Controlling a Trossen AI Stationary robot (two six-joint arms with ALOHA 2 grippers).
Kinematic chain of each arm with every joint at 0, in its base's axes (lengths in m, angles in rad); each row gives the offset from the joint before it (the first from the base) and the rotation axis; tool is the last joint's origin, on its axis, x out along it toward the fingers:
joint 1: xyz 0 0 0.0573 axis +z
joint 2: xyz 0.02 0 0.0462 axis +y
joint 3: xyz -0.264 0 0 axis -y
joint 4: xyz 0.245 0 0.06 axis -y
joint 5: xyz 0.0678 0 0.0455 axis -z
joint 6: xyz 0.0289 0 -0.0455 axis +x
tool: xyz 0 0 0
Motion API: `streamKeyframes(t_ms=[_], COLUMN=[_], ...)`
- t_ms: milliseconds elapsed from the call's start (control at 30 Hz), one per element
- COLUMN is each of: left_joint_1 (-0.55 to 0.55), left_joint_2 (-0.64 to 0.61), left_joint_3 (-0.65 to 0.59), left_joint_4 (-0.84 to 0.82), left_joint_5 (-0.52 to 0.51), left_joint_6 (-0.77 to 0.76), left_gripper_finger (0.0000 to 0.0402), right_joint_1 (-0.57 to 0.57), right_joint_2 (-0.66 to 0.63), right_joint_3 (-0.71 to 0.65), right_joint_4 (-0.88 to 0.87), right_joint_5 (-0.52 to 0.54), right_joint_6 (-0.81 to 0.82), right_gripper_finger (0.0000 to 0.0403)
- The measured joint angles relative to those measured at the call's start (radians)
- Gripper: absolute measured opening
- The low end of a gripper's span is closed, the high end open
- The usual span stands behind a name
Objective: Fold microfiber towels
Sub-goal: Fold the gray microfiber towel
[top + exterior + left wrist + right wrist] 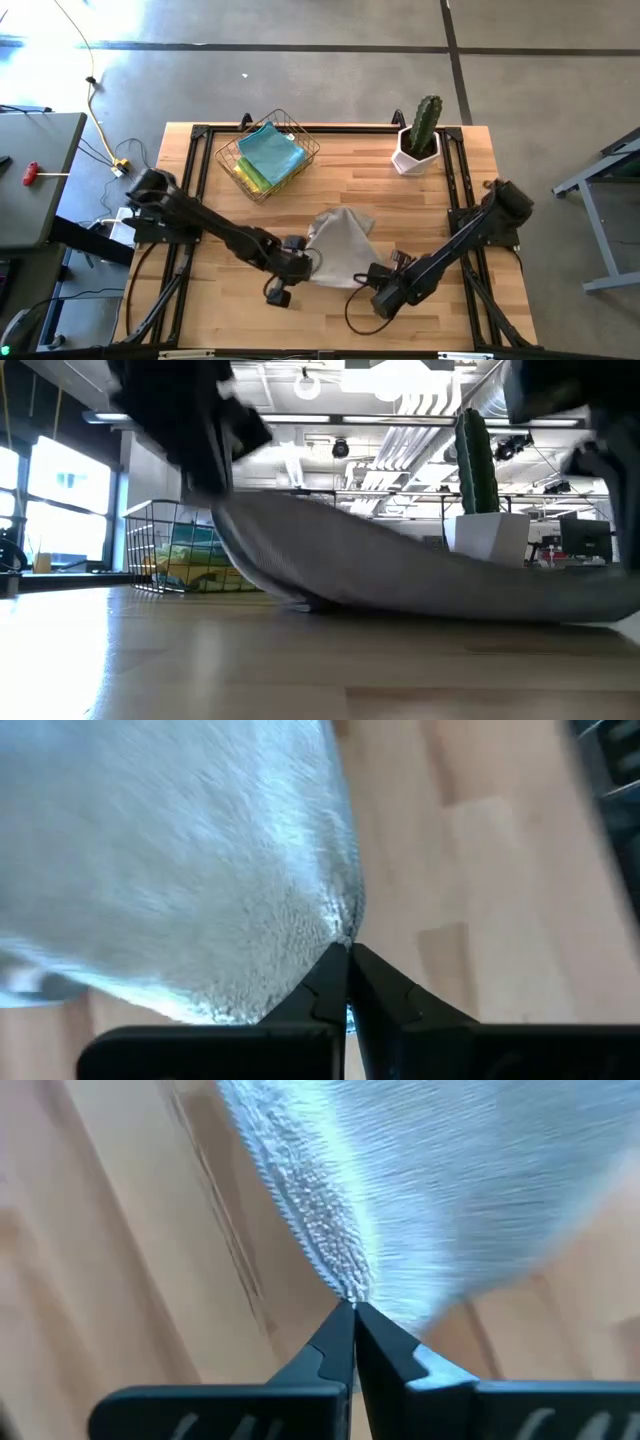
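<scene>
At mid-table: grey towel (341, 245) lies spread on the wood, its near edge lifted between the two grippers.
Left gripper (347, 952): fingers pinched together on the towel's near-left corner; seen from above at (305, 262).
Right gripper (353, 1308): fingers clamped on the towel's near-right corner; seen from above at (378, 272).
Towel shape: in the low view (400, 575) it sags in a long curve, raised high at the left, touching the table (300, 660) in the middle.
Basket (266, 153): wire, at the far-left of the table, holding a blue towel (270, 150) on top of a green towel (252, 175).
Cactus (427, 122): upright in a white pot (412, 158) at the far right, well apart from the grey towel.
</scene>
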Motion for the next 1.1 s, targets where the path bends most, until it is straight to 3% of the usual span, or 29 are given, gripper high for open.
streamKeyframes(t_ms=[300, 500, 667, 933, 967, 1100], left_joint_1=[0.014, 0.049, 0.103, 0.223, 0.235, 0.267], left_joint_2=[-0.245, -0.391, -0.46, -0.465, -0.464, -0.461], left_joint_3=[0.003, 0.005, 0.005, 0.005, 0.005, 0.005], left_joint_4=[-0.014, -0.014, -0.049, -0.141, -0.142, -0.163], left_joint_5=[-0.087, -0.108, -0.122, -0.393, -0.355, 0.019], left_joint_6=[0.004, 0.028, 0.126, 0.283, 0.28, 0.323], left_gripper_finger=[0.0, 0.0, 0.0, 0.0, 0.0, 0.0], right_joint_1=[-0.065, -0.119, -0.175, -0.314, -0.332, -0.372], right_joint_2=[-0.213, -0.377, -0.479, -0.5, -0.5, -0.502], right_joint_3=[0.001, 0.002, 0.003, 0.004, 0.004, 0.004], right_joint_4=[-0.065, -0.101, -0.092, -0.06, -0.048, -0.03], right_joint_5=[0.121, 0.278, 0.404, 0.705, 0.681, 0.432], right_joint_6=[-0.142, -0.261, -0.516, -0.83, -0.846, -0.938], right_gripper_finger=[0.0, 0.0, 0.0, 0.0, 0.0, 0.0])
